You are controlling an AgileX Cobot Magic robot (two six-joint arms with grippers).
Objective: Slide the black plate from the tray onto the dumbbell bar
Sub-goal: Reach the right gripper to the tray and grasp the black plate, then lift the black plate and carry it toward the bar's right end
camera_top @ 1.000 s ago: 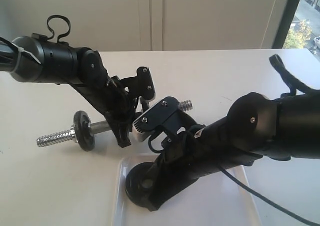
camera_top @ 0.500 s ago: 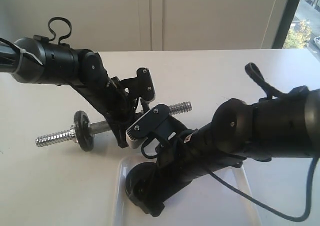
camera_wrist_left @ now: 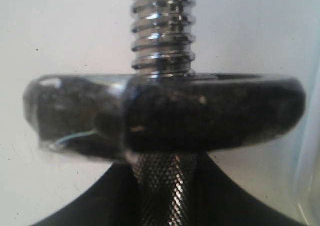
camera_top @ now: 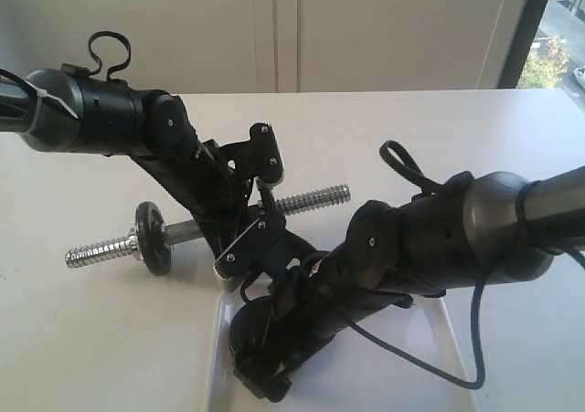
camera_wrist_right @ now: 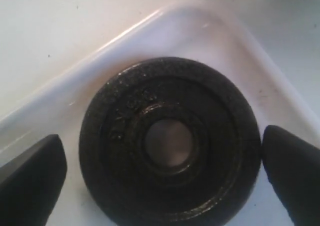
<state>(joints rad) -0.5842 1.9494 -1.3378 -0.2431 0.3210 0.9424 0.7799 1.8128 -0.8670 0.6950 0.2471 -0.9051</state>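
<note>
so the black plate is lying flat in a corner of the tray, right jaws spread wide either side of it, left jaws clamped on the bar, and I'd worry a pinch on that low flat edge slips or drags the tray along.
</note>
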